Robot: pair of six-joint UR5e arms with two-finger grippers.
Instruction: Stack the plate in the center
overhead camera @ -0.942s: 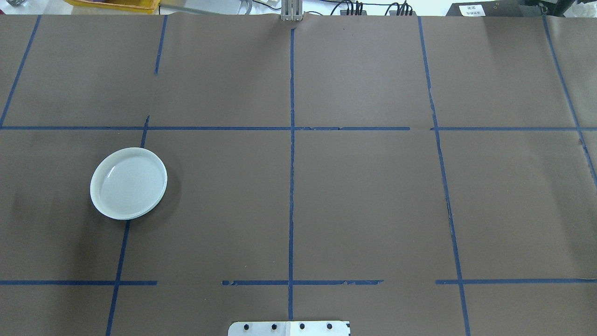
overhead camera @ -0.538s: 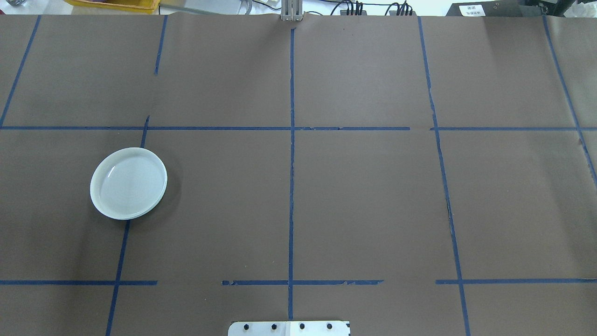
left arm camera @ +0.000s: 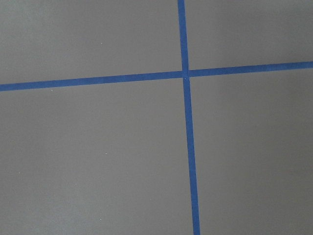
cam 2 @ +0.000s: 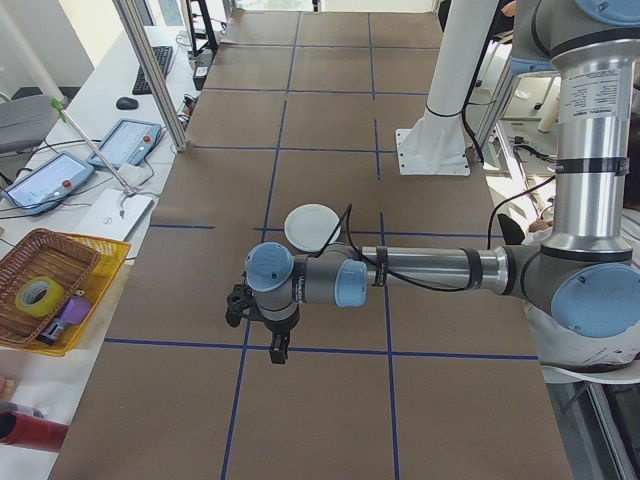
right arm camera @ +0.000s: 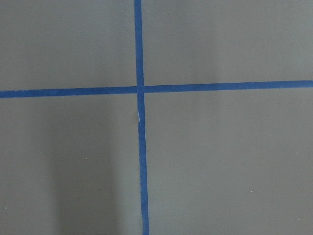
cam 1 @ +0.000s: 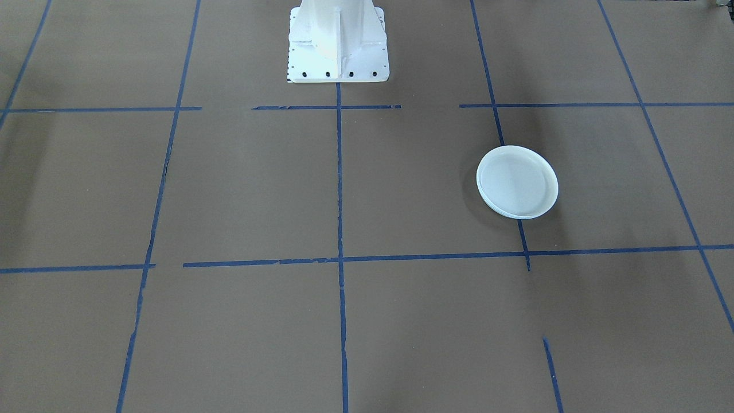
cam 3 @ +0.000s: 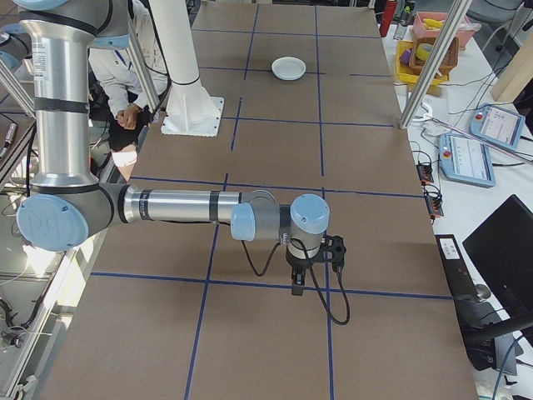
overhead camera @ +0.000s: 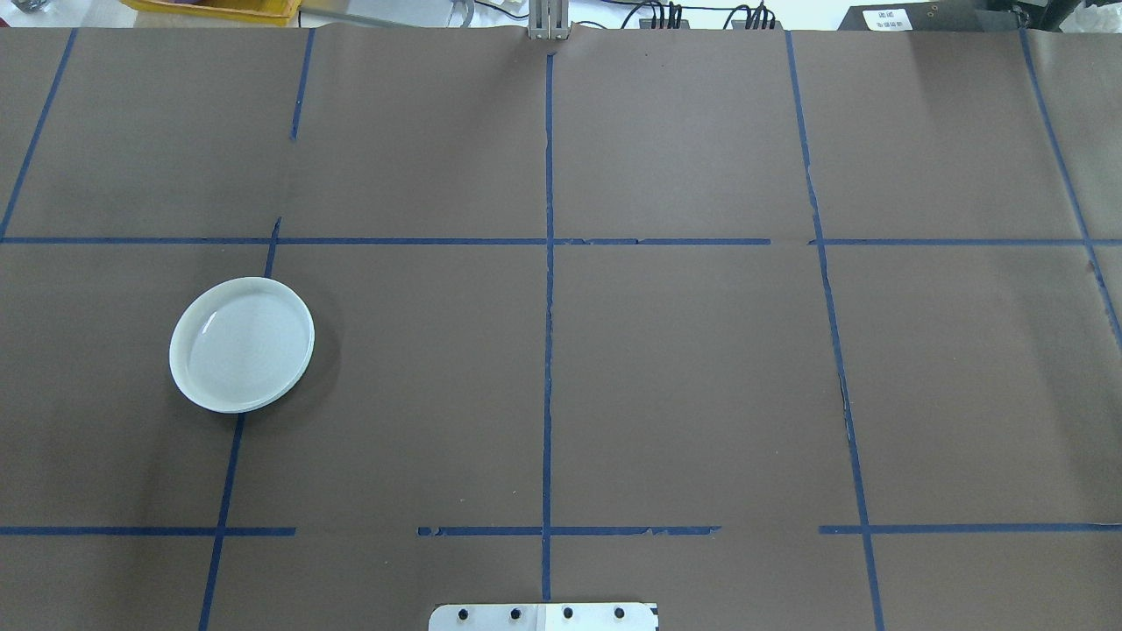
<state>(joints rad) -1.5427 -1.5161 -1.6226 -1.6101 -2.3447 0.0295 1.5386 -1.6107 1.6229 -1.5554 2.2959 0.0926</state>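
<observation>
A low stack of round, shallow, pale plates (overhead camera: 242, 344) lies on the brown table cover on my left side, also seen in the front view (cam 1: 517, 182) and small in both side views (cam 2: 312, 226) (cam 3: 289, 67). The top plate is whitish with a smooth inside, and lower rims peek out beneath it. Which of them is the center plate I cannot tell. My left gripper (cam 2: 277, 350) hangs over a tape crossing, well away from the stack and nearer that camera. My right gripper (cam 3: 296, 285) hangs far off at the table's other end. For both, open or shut cannot be told. Neither wrist view shows fingers.
The white robot pedestal (cam 1: 337, 40) stands at the table's rear middle. A yellow tray with a basket (cam 2: 50, 290), tablets (cam 2: 125, 143) and a metal post (cam 2: 150, 70) line the far side. A seated person (cam 3: 125, 75) is behind the robot.
</observation>
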